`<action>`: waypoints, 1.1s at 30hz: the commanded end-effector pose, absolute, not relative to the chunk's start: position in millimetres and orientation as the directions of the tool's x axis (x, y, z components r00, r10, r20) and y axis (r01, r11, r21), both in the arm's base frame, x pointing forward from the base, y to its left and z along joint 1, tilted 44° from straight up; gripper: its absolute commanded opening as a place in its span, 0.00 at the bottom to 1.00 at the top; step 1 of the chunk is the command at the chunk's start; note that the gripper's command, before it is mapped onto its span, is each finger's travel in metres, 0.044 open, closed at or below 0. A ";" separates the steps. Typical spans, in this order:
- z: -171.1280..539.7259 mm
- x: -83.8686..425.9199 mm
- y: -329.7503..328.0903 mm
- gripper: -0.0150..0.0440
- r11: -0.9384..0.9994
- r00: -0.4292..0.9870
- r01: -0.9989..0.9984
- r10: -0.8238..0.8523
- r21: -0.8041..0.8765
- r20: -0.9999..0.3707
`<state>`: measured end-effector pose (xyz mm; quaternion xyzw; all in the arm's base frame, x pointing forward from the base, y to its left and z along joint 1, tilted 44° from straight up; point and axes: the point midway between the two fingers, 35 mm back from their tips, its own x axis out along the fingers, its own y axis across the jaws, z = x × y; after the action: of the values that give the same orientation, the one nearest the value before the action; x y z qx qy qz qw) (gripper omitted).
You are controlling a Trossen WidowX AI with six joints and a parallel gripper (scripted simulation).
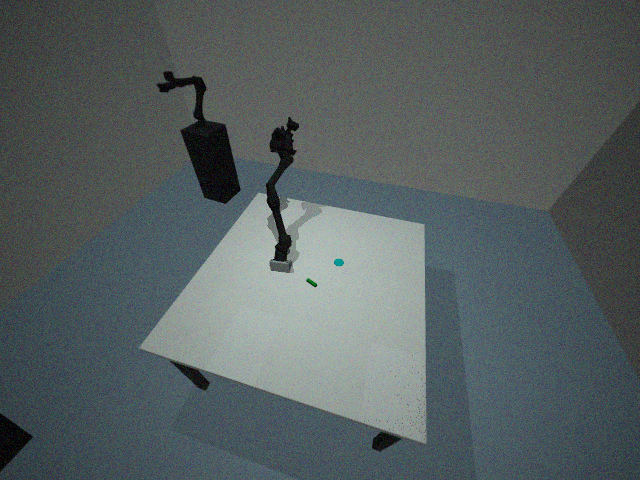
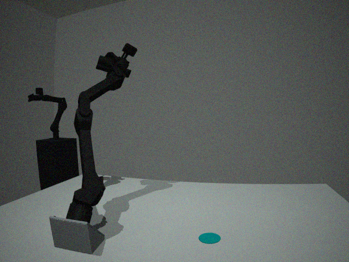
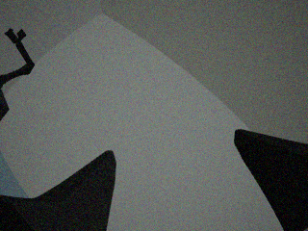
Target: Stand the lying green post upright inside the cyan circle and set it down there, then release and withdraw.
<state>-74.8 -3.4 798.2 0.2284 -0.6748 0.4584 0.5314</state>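
The green post lies on its side on the white table, to the front right of the arm's base in the top view. It is out of frame in the exterior view and does not show in the wrist view. The cyan circle is flat on the table, behind and to the right of the post in the top view. Nothing stands on it. My gripper is open and empty, raised high above the table and facing the walls. It is far from the post and the circle.
The arm's grey base block sits on the table, left of the circle. A second dark arm stands on a black pedestal beyond the table's far left edge.
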 end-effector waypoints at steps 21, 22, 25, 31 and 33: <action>785.1 38.4 102.1 0.65 0.567 -0.035 -0.768 0.429 -0.299 0.903; 783.2 45.5 106.7 0.65 0.573 -0.016 -0.765 0.440 -0.295 0.898; 777.7 64.9 118.2 0.65 0.588 0.033 -0.758 0.467 -0.283 0.884; 768.2 92.7 134.5 0.65 0.606 0.103 -0.748 0.509 -0.271 0.855; 762.6 106.8 142.2 0.65 0.614 0.137 -0.743 0.529 -0.266 0.838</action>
<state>79.3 126.3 773.2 0.1210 -0.5279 0.4298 0.7224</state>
